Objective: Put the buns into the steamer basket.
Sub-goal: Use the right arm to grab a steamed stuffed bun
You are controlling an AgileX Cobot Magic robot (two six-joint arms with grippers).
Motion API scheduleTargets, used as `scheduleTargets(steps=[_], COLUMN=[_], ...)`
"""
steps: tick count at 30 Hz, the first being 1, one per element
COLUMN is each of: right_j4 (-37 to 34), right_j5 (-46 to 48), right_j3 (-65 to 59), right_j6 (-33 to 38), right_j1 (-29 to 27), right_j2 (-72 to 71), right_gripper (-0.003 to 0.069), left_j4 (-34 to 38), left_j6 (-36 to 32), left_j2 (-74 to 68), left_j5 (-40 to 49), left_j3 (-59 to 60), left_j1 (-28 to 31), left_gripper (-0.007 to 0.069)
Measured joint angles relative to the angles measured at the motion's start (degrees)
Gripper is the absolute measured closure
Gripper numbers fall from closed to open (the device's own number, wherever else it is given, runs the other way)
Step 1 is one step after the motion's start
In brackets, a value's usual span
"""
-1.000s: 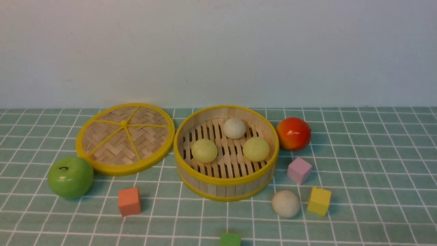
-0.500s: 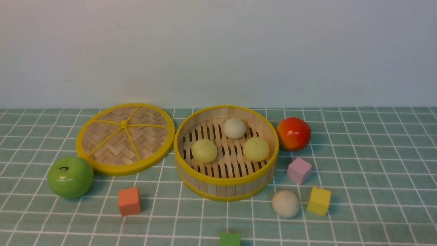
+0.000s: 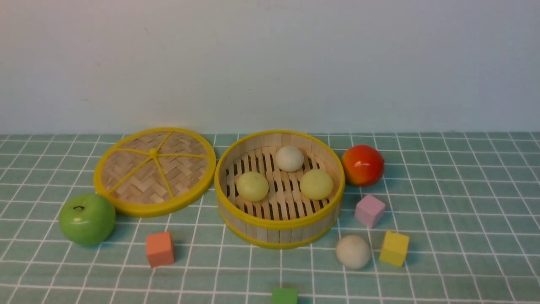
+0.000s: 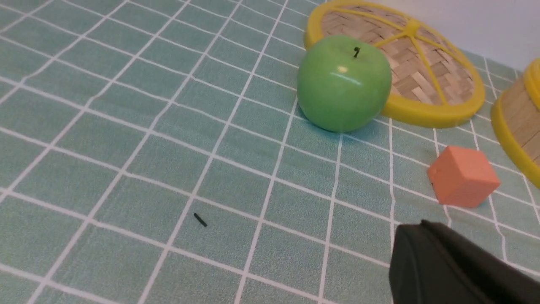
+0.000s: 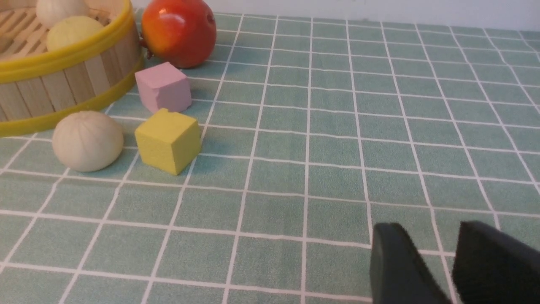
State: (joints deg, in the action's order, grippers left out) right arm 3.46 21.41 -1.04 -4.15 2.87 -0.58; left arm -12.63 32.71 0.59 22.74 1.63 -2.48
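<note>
One off-white matte bun sits just outside the round bamboo steamer basket, near-right of it and far-left of the spread, empty right gripper; the left gripper is pressed together.

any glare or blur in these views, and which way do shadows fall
Front view: soft, even light; small glare spots on the green apple and red fruit, faint shadows falling to the right. Left wrist view: apple sharp, white glint near its stem. Right wrist view: yellow cube crisp, right gripper a dark blur at the edge.
</note>
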Motion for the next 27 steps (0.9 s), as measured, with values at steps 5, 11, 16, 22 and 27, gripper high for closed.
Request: scheduleTargets(steps=[5,11,16,22,27], right_j4=[0.00,0.00,0.00,0.00,0.00], right_j5=[0.00,0.00,0.00,0.00,0.00], right_j3=[0.00,0.00,0.00,0.00,0.00], right_j6=[0.00,0.00,0.00,0.00,0.00], right_j1=[0.00,0.00,0.00,0.00,0.00], right_j2=[0.00,0.00,0.00,0.00,0.00], right_gripper=[0.0419,0.0419,0.0419,0.0419,0.0419], left_j4=[0.00,0.00,0.00,0.00,0.00], left_j6=[-0.05,-0.05,-0.11,-0.18,-0.18], left_j2=[0.00,0.00,0.00,0.00,0.00], left_j5=[-0.12,-0.12,-0.12,-0.12,-0.12], left_j3=[0.06,0.06,0.06,0.06,0.06], left_j1=[0.00,0.00,0.00,0.00,0.00], left_gripper=[0.0634,0.0627,0.0624,0.0621,0.0620])
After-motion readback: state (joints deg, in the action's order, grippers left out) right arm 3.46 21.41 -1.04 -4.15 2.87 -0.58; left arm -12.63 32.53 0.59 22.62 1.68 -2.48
